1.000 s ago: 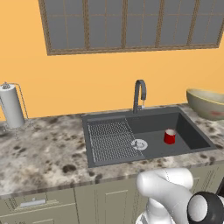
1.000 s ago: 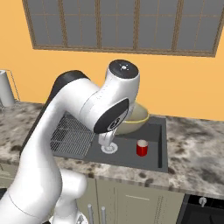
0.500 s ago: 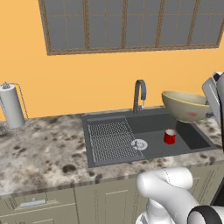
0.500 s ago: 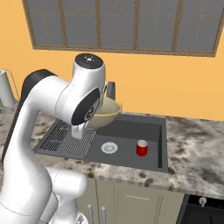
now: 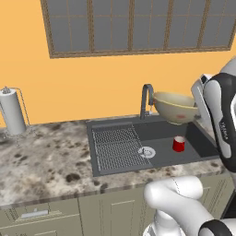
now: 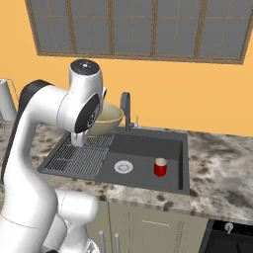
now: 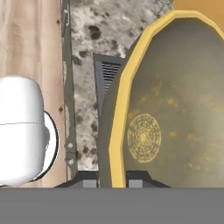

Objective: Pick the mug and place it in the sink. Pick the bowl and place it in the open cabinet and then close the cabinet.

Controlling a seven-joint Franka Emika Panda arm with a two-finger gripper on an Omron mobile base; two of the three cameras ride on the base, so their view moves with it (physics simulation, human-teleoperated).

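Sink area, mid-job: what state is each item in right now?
mug: upright in the sink basin, free.
bowl: lifted, tilted, held above the sink by its rim.
tool: shut on the bowl rim.
sink: holds the mug.
faucet: no water visible.
paper towel roll: upright on its stand.

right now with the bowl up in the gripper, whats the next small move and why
Probably keep carrying the bowl over the sink. The gripper pinches its rim, holding it in the air near the faucet, and the mug already stands in the basin, so the bowl's placement and closing the cabinet remain.
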